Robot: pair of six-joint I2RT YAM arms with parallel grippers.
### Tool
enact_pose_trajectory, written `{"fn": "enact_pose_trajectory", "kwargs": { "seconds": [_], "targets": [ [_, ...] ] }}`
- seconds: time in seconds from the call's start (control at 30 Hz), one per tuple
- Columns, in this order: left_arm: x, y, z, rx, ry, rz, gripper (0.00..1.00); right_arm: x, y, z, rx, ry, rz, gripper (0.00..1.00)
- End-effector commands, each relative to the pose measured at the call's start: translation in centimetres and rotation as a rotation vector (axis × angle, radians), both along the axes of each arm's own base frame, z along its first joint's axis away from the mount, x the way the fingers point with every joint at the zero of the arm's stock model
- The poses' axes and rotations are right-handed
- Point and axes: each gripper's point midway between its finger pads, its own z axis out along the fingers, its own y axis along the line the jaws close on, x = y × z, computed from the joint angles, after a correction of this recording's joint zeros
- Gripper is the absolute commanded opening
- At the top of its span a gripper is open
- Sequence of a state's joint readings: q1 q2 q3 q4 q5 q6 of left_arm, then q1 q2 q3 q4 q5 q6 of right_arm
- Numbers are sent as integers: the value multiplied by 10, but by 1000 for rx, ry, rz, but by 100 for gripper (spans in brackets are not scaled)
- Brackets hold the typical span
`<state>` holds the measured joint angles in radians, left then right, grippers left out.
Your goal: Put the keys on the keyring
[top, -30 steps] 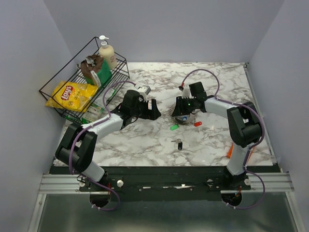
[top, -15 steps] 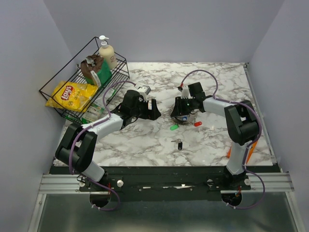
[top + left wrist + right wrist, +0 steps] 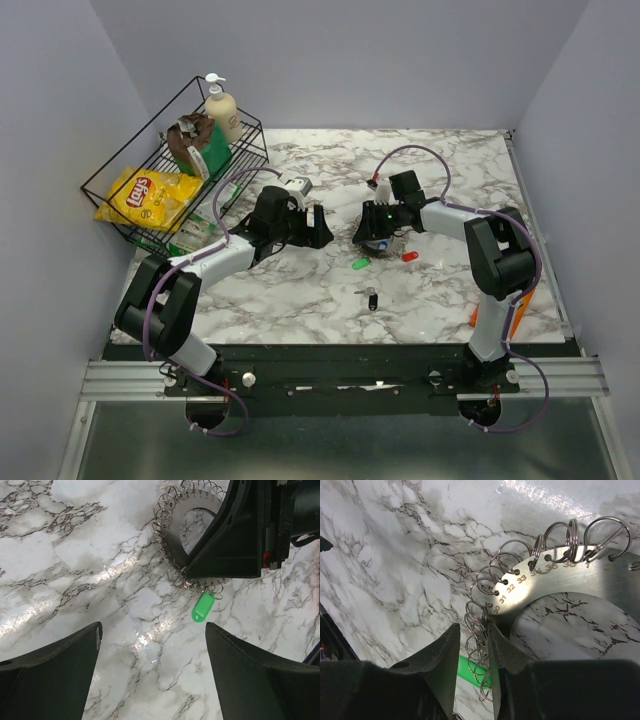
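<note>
Near the desk's middle the keyring (image 3: 560,580) is seemingly about to be pinched at its looped rim by the narrowed right tool (image 3: 472,630), while the left tool (image 3: 152,627) is held wide open and empty; grasping the adjacent green key (image 3: 203,607) is judged to be called for next.

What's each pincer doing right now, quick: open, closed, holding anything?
Left pincer: open wide, holding nothing.
Right pincer: partly open, closing at the edge of the keyring, not yet pinching its small loops.

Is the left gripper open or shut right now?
Open. The left gripper shows both fingers wide apart, with only the marble table between them.
</note>
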<state>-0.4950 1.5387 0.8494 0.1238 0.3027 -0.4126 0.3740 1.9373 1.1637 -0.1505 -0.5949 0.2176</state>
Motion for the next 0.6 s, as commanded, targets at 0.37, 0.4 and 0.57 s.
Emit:
{"fn": "enact_pose_trajectory", "kwargs": {
  "seconds": [0.37, 0.4, 0.57],
  "targets": [
    [-3, 6, 7, 18, -28, 15, 93, -15, 4, -1, 27, 38, 44, 32],
    [-3, 7, 7, 19, -28, 16, 93, -16, 4, -1, 23, 41, 43, 30],
    [-2, 7, 7, 18, -29, 18, 93, -16, -1, -2, -3, 37, 40, 22]
  ]
}}
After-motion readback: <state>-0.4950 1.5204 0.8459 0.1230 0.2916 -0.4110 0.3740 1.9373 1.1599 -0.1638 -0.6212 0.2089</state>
